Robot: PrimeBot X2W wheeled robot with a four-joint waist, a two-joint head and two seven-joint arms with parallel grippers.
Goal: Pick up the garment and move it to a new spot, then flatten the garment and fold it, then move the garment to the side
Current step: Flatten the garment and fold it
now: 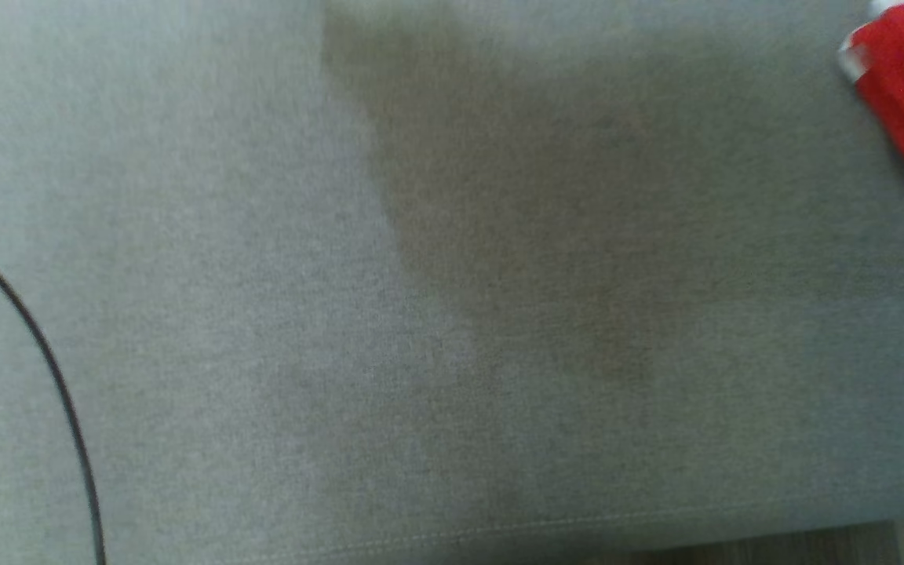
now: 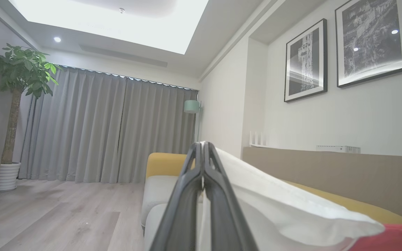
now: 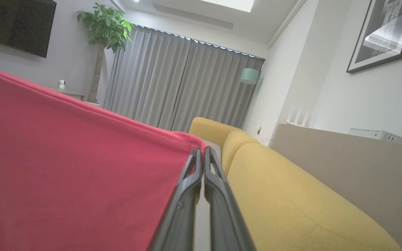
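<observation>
Holding red garment, both claws clamped shut

Right claw (image 3: 201,151) is closed tight on the hem corner of a red cloth garment (image 3: 65,167). The cloth spreads taut from the fingertips across that view's left side. Left claw (image 2: 202,144) is also closed, fingers pinched together on a white fabric panel (image 2: 277,198). The panel runs off to the lower right and meets red cloth at the frame corner.

Head view: a red bunch with a white edge sits at the top right corner, over a plain grey woven fabric surface (image 1: 264,235). Can't tell if it touches the surface. A thin black cable (image 1: 56,369) curves down the left edge.

Wrist views: a long yellow upholstered sofa (image 3: 291,202) is just beside the claws. Grey pleated curtains (image 2: 99,129) hang behind, with a potted green tree (image 2: 16,76) at the far wall and a pale wood-plank floor (image 2: 47,216) below.
</observation>
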